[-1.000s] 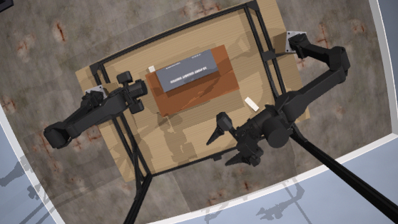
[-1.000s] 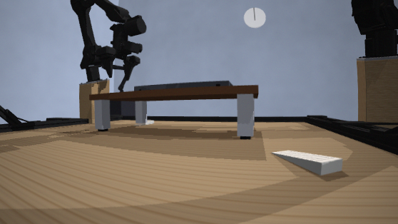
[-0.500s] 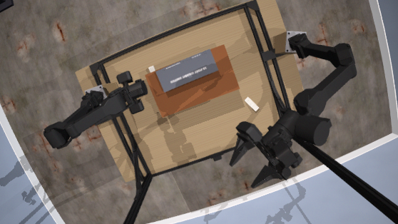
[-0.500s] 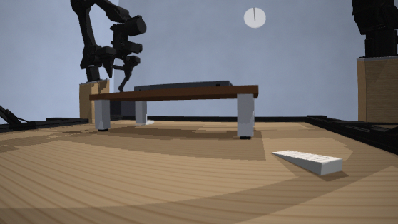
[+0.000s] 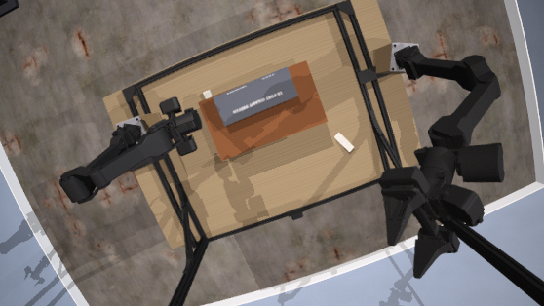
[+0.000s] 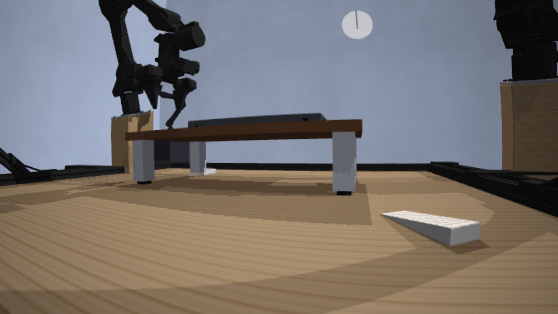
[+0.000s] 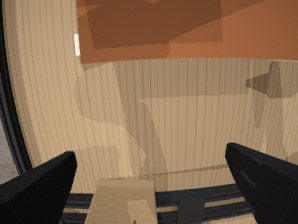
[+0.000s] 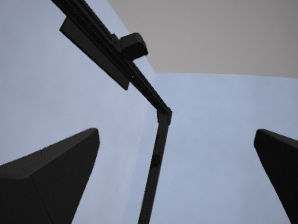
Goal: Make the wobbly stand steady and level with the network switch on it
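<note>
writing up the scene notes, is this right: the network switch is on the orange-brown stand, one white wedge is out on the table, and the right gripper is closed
The right gripper is open, its fingers wide apart in the right wrist view; the rest stands.
</note>
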`<state>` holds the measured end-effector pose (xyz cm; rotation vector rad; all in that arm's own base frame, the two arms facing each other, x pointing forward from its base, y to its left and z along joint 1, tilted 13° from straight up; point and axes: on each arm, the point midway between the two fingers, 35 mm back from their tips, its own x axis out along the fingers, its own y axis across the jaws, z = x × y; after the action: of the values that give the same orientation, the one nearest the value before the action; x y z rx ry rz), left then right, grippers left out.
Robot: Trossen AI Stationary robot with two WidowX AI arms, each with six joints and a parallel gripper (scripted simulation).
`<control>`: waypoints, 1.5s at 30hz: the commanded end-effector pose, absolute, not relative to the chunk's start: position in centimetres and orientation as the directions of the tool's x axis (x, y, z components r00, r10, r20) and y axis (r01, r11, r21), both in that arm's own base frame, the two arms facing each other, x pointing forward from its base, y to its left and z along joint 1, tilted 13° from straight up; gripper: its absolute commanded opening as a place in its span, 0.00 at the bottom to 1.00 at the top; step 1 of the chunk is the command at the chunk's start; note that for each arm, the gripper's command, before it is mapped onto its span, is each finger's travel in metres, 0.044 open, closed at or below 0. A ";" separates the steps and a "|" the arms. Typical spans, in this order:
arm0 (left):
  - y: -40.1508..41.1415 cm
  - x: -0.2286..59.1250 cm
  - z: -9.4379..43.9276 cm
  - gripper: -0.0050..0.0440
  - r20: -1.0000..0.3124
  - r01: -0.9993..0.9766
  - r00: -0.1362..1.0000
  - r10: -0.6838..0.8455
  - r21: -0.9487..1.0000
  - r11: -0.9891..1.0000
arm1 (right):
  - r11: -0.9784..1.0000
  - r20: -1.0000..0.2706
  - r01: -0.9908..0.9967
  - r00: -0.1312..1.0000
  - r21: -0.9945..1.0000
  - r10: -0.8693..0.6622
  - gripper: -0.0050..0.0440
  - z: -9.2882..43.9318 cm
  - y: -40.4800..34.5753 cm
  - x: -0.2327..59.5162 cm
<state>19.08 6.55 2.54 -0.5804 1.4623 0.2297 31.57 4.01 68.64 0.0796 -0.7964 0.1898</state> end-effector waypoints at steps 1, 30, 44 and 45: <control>6.5 19.1 2.5 1.00 -0.973 -0.487 0.117 -0.198 -0.230 0.843 | 0.982 0.722 -0.190 0.679 0.000 0.132 1.00 69.0 3.9 31.7; 6.5 19.1 2.5 1.00 -0.973 -0.487 0.117 -0.198 -0.230 0.843 | 0.995 1.000 -0.101 -0.019 -0.012 0.010 1.00 80.0 0.7 6.2; 6.5 19.1 2.5 1.00 -0.973 -0.487 0.117 -0.198 -0.230 0.843 | 0.982 0.994 0.189 -0.102 -0.006 0.025 1.00 80.2 -0.5 3.0; 6.5 19.1 2.5 1.00 -0.973 -0.487 0.117 -0.198 -0.230 0.843 | 0.974 0.993 0.225 -0.113 -0.004 0.030 1.00 80.3 -0.6 2.6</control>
<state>19.08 6.55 2.54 -0.5804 1.4622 0.2298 4.05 -0.16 80.05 -0.1200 -1.6440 -0.0958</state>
